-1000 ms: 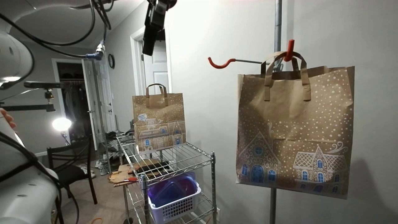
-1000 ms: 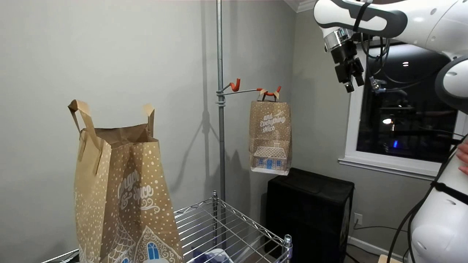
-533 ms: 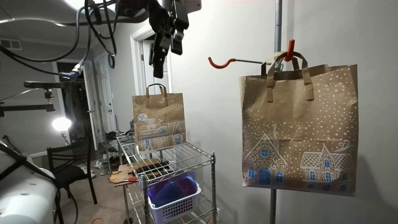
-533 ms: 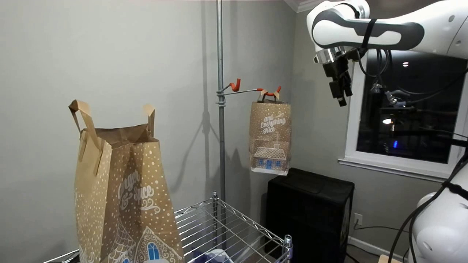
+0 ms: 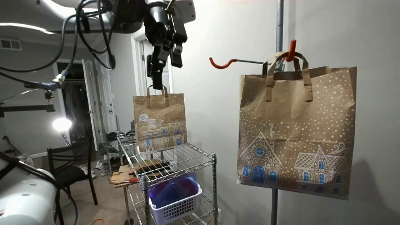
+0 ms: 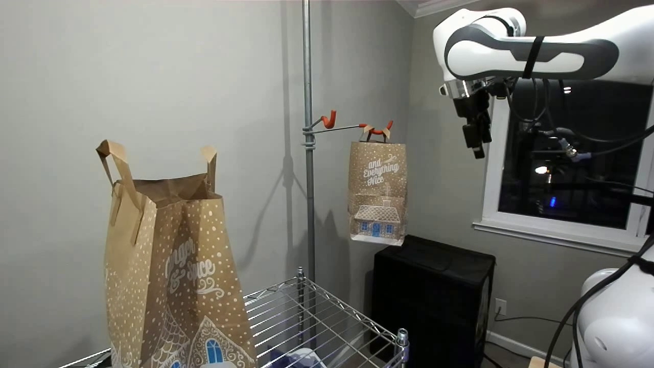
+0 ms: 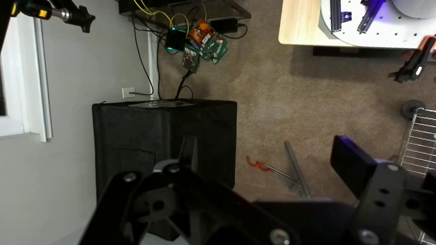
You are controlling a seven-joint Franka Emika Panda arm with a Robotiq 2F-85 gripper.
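My gripper hangs pointing down in mid-air, black, with fingers spread and nothing between them, in both exterior views [image 5: 167,73] [image 6: 479,148] and in the wrist view [image 7: 272,156]. A brown paper bag [image 5: 297,134] with white dots and printed houses hangs by its handles from an orange-tipped hook on a metal pole [image 5: 279,28]; the hanging bag also shows in an exterior view [image 6: 378,194]. A second orange hook [image 5: 222,64] is bare. Another brown bag [image 5: 159,122] stands upright on a wire shelf, also in an exterior view [image 6: 173,266]. The gripper touches neither bag.
The wire shelf [image 6: 327,317] holds a pale basket [image 5: 178,203] lower down. A black covered box [image 6: 434,301] stands by the wall, also in the wrist view [image 7: 163,122]. A grey pole with orange hooks [image 7: 296,163] shows against the floor. A chair [image 5: 72,165] stands farther back.
The gripper has come lower and the arm has turned. The hanging bag has swayed slightly and swung back. A hand seen on the arm earlier no longer shows in the exterior views.
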